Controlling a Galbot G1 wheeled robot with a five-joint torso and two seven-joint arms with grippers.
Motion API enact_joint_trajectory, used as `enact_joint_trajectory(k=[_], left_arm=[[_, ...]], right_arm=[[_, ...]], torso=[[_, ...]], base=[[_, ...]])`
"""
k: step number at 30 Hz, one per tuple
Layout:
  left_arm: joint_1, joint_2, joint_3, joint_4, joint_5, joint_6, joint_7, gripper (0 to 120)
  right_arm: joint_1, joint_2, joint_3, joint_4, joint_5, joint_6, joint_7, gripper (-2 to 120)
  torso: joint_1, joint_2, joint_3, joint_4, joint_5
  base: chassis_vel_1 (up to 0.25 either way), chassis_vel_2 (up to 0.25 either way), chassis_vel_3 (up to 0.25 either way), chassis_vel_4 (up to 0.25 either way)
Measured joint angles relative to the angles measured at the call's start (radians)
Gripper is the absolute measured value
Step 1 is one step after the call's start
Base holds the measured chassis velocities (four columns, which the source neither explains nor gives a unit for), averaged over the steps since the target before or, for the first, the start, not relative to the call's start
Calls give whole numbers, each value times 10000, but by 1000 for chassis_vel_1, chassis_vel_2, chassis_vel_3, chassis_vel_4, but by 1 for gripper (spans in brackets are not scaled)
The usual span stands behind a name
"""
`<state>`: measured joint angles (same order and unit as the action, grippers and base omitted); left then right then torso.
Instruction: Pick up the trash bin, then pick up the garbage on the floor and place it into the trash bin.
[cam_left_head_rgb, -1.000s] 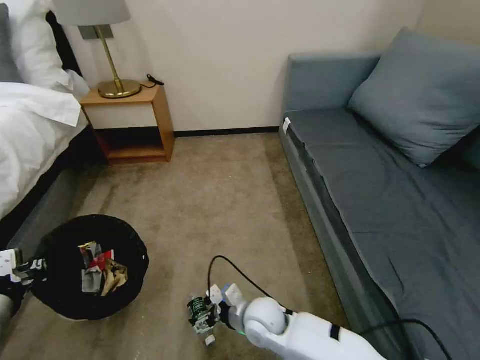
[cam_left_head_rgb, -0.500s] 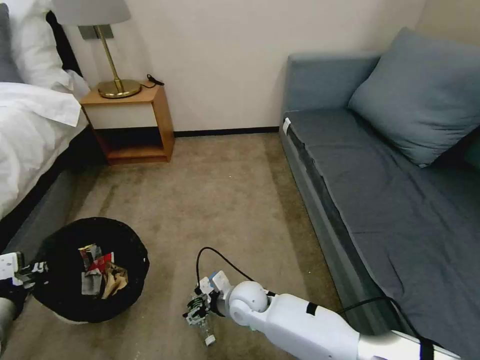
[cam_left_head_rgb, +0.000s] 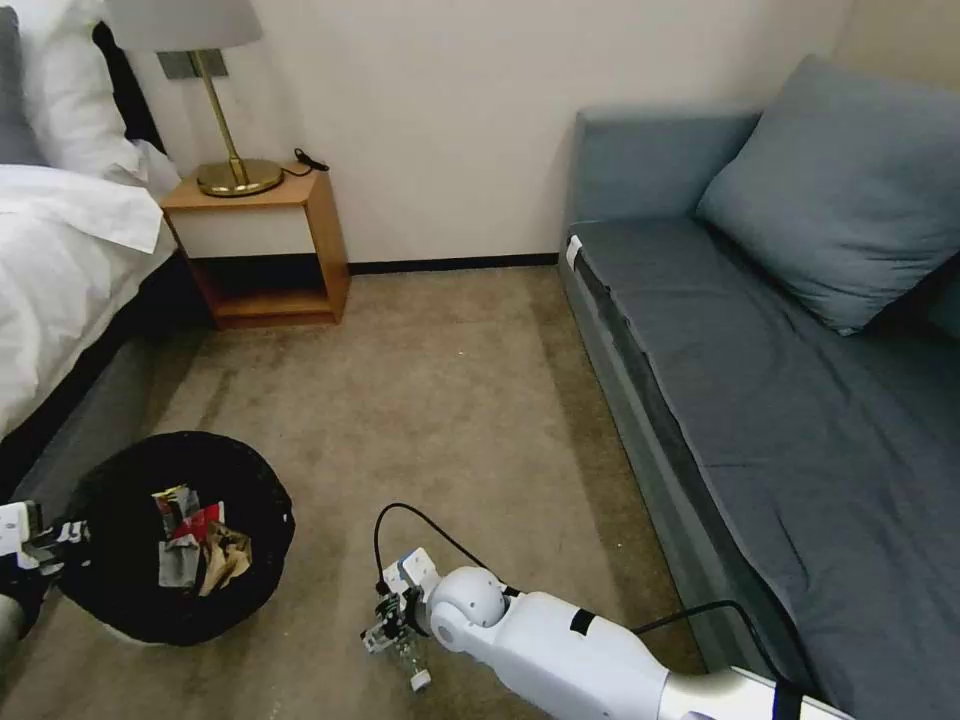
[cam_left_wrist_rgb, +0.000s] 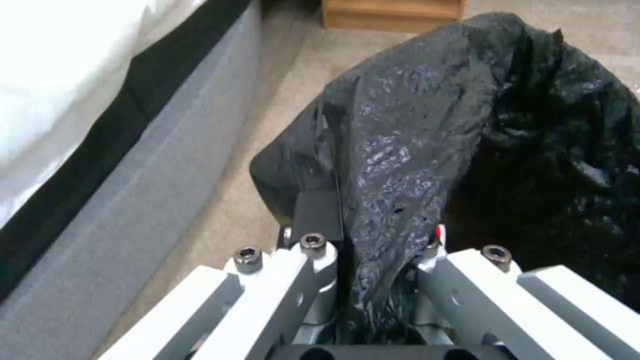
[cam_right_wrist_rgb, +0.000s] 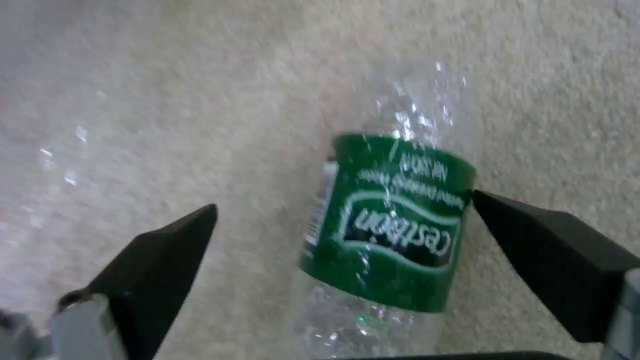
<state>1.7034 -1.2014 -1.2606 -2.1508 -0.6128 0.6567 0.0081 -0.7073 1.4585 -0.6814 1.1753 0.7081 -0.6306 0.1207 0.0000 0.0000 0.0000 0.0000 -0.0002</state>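
The trash bin (cam_left_head_rgb: 120, 590), white with a glossy black liner, hangs low over the carpet at the lower left. My left gripper (cam_left_head_rgb: 48, 535) is shut on its rim, and the liner (cam_left_wrist_rgb: 413, 150) bunches between the jaws of that gripper (cam_left_wrist_rgb: 373, 240). Crumpled wrappers and a brown paper bag (cam_left_head_rgb: 198, 550) lie inside. The clear green-labelled bottle (cam_left_head_rgb: 411, 662) lies on the carpet. My right gripper (cam_left_head_rgb: 388, 628) is down over it and open. In the right wrist view the bottle (cam_right_wrist_rgb: 393, 225) sits between the black fingertips (cam_right_wrist_rgb: 167, 250), nearer the right one.
A bed with white sheets (cam_left_head_rgb: 60, 260) runs along the left, close to the bin. A wooden nightstand (cam_left_head_rgb: 265, 240) with a brass lamp stands at the wall. A blue-grey sofa (cam_left_head_rgb: 780, 380) lines the right. Open carpet (cam_left_head_rgb: 440, 400) lies between them.
My right arm has swung left and its gripper has come down over the bottle. The bin and left gripper have barely shifted.
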Motion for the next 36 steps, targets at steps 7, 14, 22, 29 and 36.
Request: enact_joint_trajectory(k=[7,14,22,29,36], left_arm=[[106,-56,-31,8,-5,4,11,7],[100,-33,-52,23,-13,4,12,7],[2,-88,78,-3,-11,17,11,7],[-87,-197,126,-85,23,46,9,7],[-101,-242,232,-166,36,52,5,7]], right_arm=[[-228,34,118,-221,-378,36,-11,70],[-342,-30,177,-200,-511,102,-144,50],[-508,-218,464,147,-552,149,-106,23],[-955,-891,1565,1633,-22,408,-180,22],[-1626,-1963,2980,4555,437,770,-203,22]], torso=[[0,0,0,0,1],[0,0,0,0,0],[0,0,0,0,1],[0,0,1,-2,3],[0,0,0,-1,3]], base=[[0,0,0,0],[0,0,0,0],[0,0,0,0],[0,0,0,0],[0,0,0,0]])
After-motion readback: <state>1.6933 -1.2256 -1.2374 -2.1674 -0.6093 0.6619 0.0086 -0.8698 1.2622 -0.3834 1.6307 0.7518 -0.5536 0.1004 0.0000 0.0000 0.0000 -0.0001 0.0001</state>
